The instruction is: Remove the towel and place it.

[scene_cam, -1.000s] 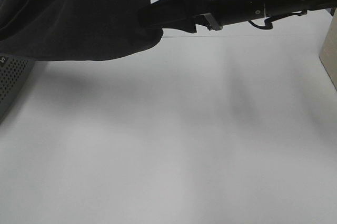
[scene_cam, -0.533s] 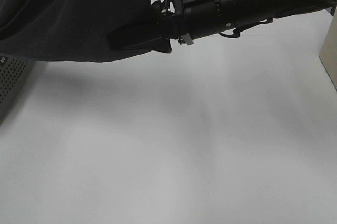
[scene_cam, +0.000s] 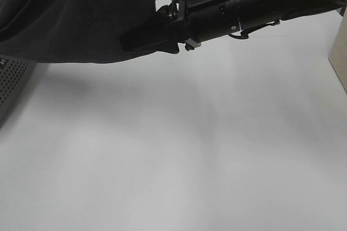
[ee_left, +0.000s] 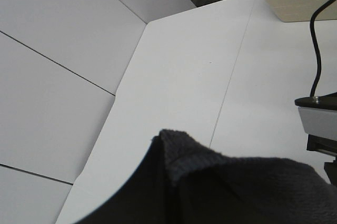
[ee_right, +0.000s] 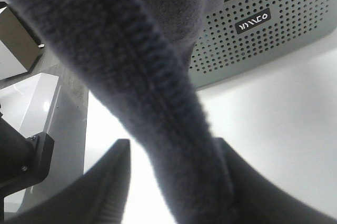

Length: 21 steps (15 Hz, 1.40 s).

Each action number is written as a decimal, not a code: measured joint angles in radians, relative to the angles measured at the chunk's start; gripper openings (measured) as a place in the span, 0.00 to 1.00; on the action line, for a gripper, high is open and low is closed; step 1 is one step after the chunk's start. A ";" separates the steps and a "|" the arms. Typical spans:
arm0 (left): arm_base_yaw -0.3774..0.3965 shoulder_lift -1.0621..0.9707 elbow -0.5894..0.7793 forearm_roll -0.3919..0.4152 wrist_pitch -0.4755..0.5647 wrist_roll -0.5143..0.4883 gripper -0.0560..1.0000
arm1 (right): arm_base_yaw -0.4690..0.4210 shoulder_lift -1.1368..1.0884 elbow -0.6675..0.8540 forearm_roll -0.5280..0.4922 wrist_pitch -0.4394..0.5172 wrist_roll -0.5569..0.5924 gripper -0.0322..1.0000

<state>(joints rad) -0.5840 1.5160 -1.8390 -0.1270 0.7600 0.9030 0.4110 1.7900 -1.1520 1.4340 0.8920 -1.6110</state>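
Observation:
The dark navy towel (scene_cam: 76, 14) hangs raised above the white table (scene_cam: 190, 149) at the back left, its lower edge over the grey basket. My right gripper (scene_cam: 127, 41) reaches across from the right to the towel's lower right edge. In the right wrist view its fingers (ee_right: 105, 187) stand apart on either side of the towel's thick hem (ee_right: 158, 87), with a gap on one side. In the left wrist view bunched towel (ee_left: 221, 192) fills the near part and hides my left gripper's fingers; the cloth hangs from there.
A grey perforated basket (scene_cam: 10, 82) stands at the table's left edge and also shows in the right wrist view (ee_right: 263, 40). A beige box (scene_cam: 339, 52) stands at the right edge. A black and grey fitting with a cable (ee_left: 316, 119) is near the left wrist.
My right arm has moved left and a little down along the towel's lower edge, from its right corner to further under the cloth. The towel has stayed raised.

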 joint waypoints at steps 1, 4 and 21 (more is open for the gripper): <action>0.000 0.000 0.000 0.000 0.000 0.000 0.05 | 0.000 0.000 0.000 0.009 -0.001 0.000 0.40; 0.000 0.000 0.000 0.000 0.000 0.000 0.05 | 0.000 0.000 0.000 0.015 0.005 0.004 0.08; 0.000 0.130 0.000 -0.086 -0.255 0.126 0.05 | 0.002 -0.175 -0.474 -1.092 0.063 1.270 0.05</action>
<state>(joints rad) -0.5840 1.6460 -1.8390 -0.2130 0.5050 1.0290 0.4130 1.6150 -1.6260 0.3420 0.9550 -0.3410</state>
